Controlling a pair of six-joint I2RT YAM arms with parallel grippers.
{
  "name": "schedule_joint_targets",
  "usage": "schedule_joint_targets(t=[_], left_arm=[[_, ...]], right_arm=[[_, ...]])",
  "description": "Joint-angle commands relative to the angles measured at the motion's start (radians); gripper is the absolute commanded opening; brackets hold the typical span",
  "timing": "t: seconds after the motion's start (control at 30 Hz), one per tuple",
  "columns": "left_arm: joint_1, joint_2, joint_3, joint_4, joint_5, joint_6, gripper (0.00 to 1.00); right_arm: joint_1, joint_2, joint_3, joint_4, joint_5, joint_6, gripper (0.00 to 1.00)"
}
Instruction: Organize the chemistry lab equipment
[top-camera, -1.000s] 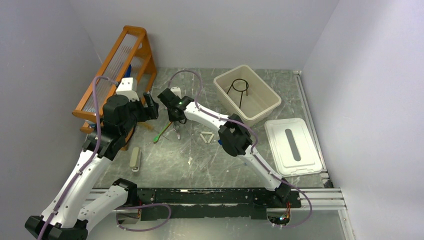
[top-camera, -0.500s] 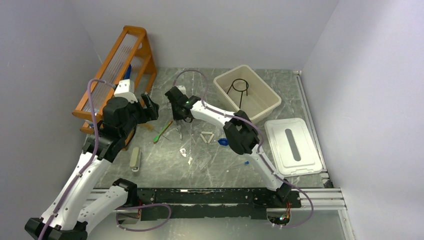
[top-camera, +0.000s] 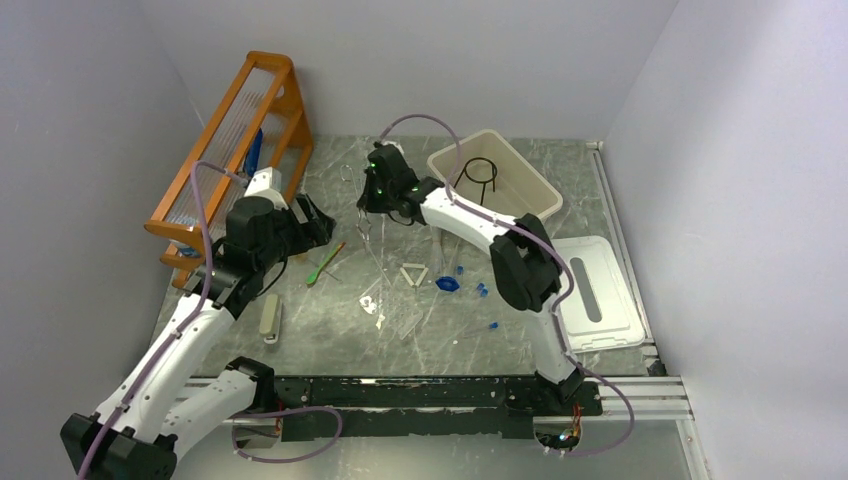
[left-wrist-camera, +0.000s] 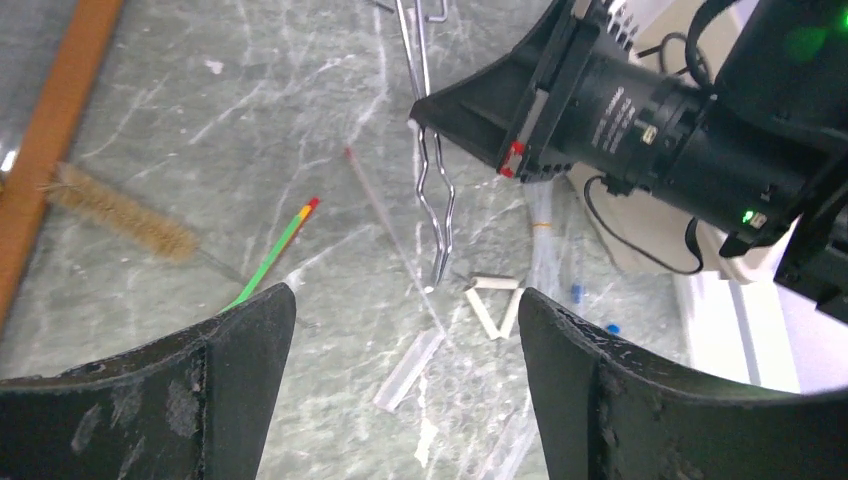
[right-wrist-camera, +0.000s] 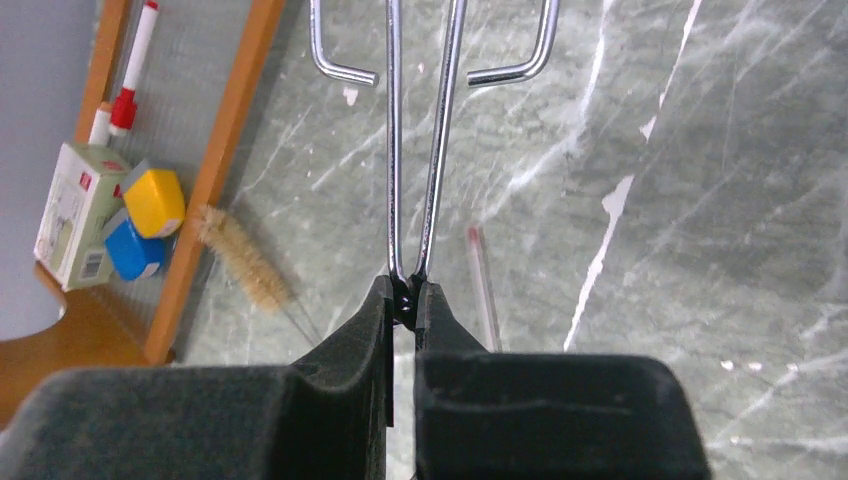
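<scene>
The orange rack (top-camera: 235, 130) stands along the left wall, with a bristle brush (left-wrist-camera: 120, 212) lying on the bench (top-camera: 330, 330) just beside its base. A small beige block (top-camera: 270, 318) rests on the bench near the left arm. The left gripper (top-camera: 315, 222) hovers over the bench beside the rack, its jaws wide apart and holding nothing.

Just right of it, the green tool (top-camera: 327, 263) lies flat at a slant. A thin tube (left-wrist-camera: 385, 215) with a red tip lies on the bench beyond it.

The right gripper (right-wrist-camera: 403, 300) is at the middle of the bench, reached over from the right. It is clamped tight on the metal tongs (left-wrist-camera: 435, 200) near their pivot. The tongs hang with their tips down, raised over the thin tube; I cannot tell whether the tips touch the bench.

The white triangle (top-camera: 413, 274) lies flat near the tongs' tips. Clear tubes (top-camera: 395, 315) are scattered just in front of it, and small blue pieces (top-camera: 447, 284) sit to its right.

Farther right, at the back, the beige bin (top-camera: 527, 165) holds the black ring (top-camera: 480, 170), which stands on its legs. The white lid (top-camera: 615, 300) lies flat by the bench's right edge, apart from the bin.
</scene>
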Motion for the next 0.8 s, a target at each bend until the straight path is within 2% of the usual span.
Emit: schedule_joint_targets(t=[0.0,0.2,0.43,0.6,0.77], left_arm=[[-0.004,0.019,-0.015,0.113,0.075,-0.094,0.87],[-0.004,0.106,-0.102,0.364,0.229,-0.274,0.86],[-0.004,0.28,-0.125,0.59,0.378,-0.361,0.79],[-0.03,0.248,-0.216,0.801,0.325,-0.46,0.71],[-0.044,0.25,-0.239,0.797,0.284,-0.452,0.63]], right_arm=[[-0.01,-0.117,-0.108,0.109,-0.084,0.012,0.0],[-0.013,-0.304,-0.326,0.183,-0.158,-0.003,0.0],[-0.014,-0.484,-0.508,0.226,-0.241,-0.003,0.0],[-0.012,-0.55,-0.582,0.256,-0.293,-0.02,0.0],[-0.012,-0.595,-0.631,0.31,-0.33,-0.036,0.0]])
